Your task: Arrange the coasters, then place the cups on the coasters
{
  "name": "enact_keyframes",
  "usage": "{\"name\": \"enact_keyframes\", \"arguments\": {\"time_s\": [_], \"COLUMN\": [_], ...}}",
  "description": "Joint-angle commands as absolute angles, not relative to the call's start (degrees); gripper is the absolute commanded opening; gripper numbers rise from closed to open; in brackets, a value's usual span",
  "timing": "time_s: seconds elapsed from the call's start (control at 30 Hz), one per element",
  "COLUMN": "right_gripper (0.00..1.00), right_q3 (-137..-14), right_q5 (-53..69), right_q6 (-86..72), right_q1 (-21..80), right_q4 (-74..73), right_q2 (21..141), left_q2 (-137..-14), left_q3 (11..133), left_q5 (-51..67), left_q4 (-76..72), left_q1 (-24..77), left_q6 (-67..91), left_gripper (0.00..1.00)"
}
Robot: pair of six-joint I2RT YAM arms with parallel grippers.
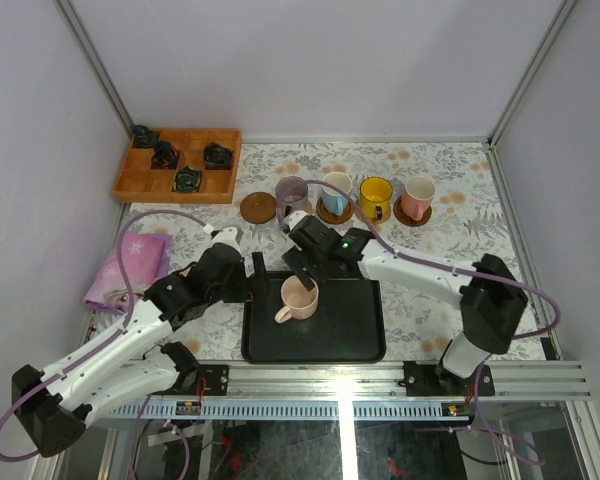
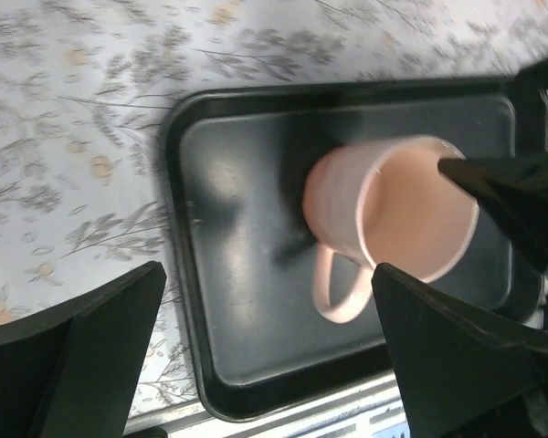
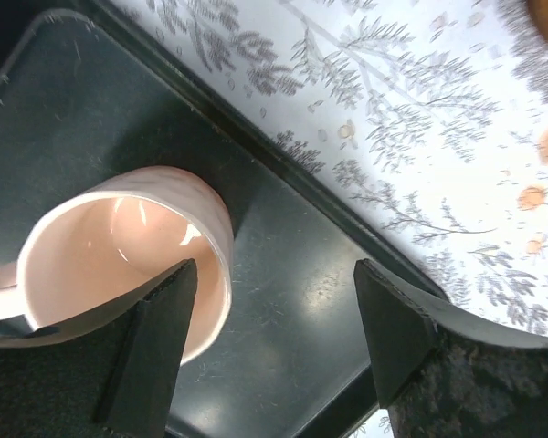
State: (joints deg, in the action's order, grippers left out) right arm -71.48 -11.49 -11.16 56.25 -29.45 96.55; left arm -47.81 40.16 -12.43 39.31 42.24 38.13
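The peach-pink mug stands upright on the black tray, in its far left part, with the handle pointing to the near left. The tray lies on the flower-patterned table, at the near side between the two arms.

The right gripper hangs over this mug with its jaws apart. One finger is over the mouth of the mug, at the inner side of the rim, and the other finger is outside, with a clear gap to the wall. The wall is between the fingers but it is not clamped.

The left gripper hovers over the left part of the tray, just beside the mug. Its jaws are wide apart and nothing is between them.

At the far side four mugs stand in a row, from left to right: mauve-grey mug, light blue mug, yellow mug and salmon-pink mug. The last three stand on brown coasters. The right arm hides the base of the mauve-grey mug, so I cannot tell what is under it. One bare coaster lies at the left end of the row.

A wooden compartment box is at the far left, and a pink cloth lies at the left edge.
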Motion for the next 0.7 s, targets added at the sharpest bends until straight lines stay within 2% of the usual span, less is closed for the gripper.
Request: {"name": "enact_keyframes", "arguments": {"time_s": [0.0, 0.33, 0.53, 0.67], "right_gripper": [0.79, 0.8, 0.78, 0.78], "right_q3": [-72.1, -69.9, -67.9, -67.3], "right_q5": [-16.1, -31.9, -36.2, -37.1], "right_q6": [-12.8, -19.0, -18.2, -18.0], "right_q1": [55.3, 52.2, 51.7, 51.6], "right_q4": [-28.0, -26.0, -23.1, -22.7], "right_q2": [87.9, 74.3, 70.3, 69.8], "left_q2": [-50.5, -58.3, -63.8, -68.0], "left_q3": [40.2, 43.9, 43.8, 44.1], "left_q5": [0.2, 3.3, -4.4, -8.1], "left_q4": [31.4, 31.1, 31.4, 29.1], "left_q1": [43.7, 50.3, 55.5, 57.1], "left_q6": [27.2, 22.4, 23.7, 22.3], "left_gripper": [0.96, 0.89, 0.87, 0.8]}}
